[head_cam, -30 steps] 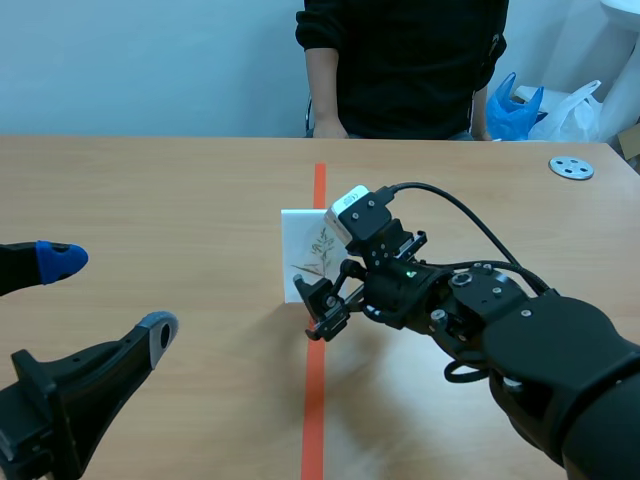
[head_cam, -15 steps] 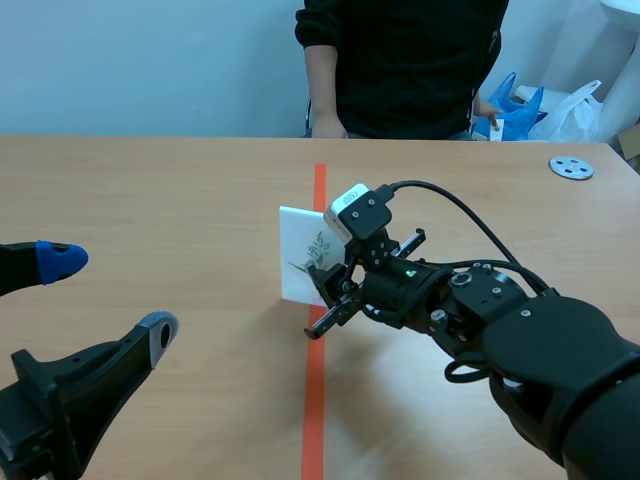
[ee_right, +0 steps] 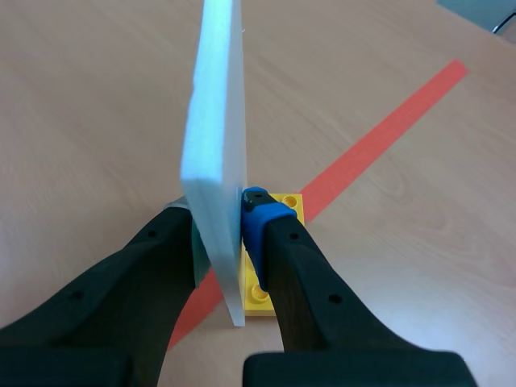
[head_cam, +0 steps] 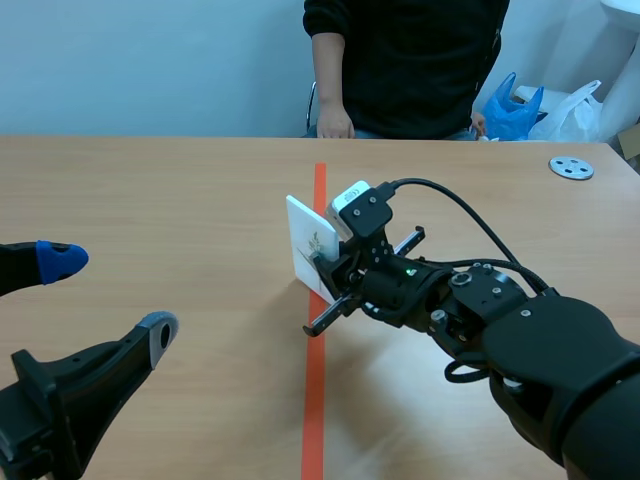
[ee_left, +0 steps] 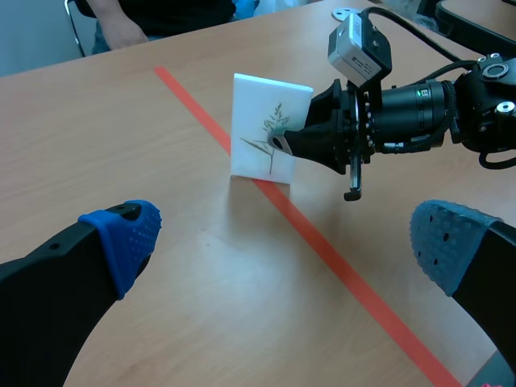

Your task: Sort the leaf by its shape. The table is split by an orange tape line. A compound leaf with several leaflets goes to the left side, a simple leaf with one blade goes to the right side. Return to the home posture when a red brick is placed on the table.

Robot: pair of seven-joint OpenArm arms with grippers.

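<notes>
Starting with the table point(head_cam: 150, 190): your right gripper point(ee_left: 284, 145) is at its middle, over the orange tape line point(head_cam: 314, 400). Its fingers are clamped on the leaf card point(ee_left: 270, 113), which stands on edge, tilted, right at the line. Your left gripper point(head_cam: 105, 295) hangs spread wide near the table's near left corner, holding nothing. The printed sprig seems to bear several leaflets, so I judge it belongs left. Lift clear, cross the line steadily, and set down before releasing. Mind the yellow brick point(ee_right: 289, 205) at the card's foot.
</notes>
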